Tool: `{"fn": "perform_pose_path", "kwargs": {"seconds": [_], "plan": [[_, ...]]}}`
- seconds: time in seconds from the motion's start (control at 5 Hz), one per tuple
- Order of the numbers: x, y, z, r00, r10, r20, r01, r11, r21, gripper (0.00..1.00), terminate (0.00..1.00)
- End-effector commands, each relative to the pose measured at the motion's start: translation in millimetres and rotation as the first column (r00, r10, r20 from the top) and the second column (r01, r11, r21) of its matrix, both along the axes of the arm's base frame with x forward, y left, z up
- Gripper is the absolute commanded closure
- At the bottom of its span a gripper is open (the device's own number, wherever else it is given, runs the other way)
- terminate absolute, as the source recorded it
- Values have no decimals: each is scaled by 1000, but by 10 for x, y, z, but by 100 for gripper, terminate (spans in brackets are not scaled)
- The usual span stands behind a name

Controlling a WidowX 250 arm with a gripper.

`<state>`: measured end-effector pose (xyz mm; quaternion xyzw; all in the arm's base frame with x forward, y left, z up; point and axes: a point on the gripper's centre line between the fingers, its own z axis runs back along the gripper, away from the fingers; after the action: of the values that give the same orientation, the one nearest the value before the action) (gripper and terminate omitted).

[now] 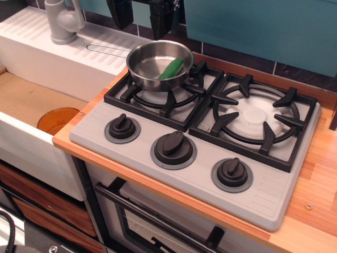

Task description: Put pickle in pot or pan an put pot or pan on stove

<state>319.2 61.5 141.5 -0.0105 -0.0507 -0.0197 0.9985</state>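
Currently, main view: pickle lies inside the pan, at its 3 o'clock side. Pan sits on the stove, left burner. Gripper, at 12 o'clock above the pan, jaws apart, holding nothing. Judgement: both steps look complete; only withdrawal is called for.

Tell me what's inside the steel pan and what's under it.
Inside the pan lies the pickle, leaning against the right wall. Under it is the stove's left burner grate; the grate's centre is hidden by the pan.
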Motion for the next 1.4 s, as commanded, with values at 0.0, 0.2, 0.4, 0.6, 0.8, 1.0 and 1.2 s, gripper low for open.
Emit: {"fn": "perform_pose_path", "kwargs": {"seconds": [0.0,0.2,0.4,0.6,0.8,1.0,1.2], "plan": [[195,-206,-154,991,56,123,-57,998,8,0,0],[261,-266,-208,988,66,143,-69,998,11,0,0],[301,-310,-331,981,74,180,-76,997,7,0,0],[330,-360,-527,971,76,226,-80,997,6,0,0],[351,-418,-713,962,84,260,-87,996,0,0,0],[378,-474,-863,954,88,285,-90,996,-4,0,0],[413,-522,-979,949,97,300,-97,995,-15,0,0]]}}
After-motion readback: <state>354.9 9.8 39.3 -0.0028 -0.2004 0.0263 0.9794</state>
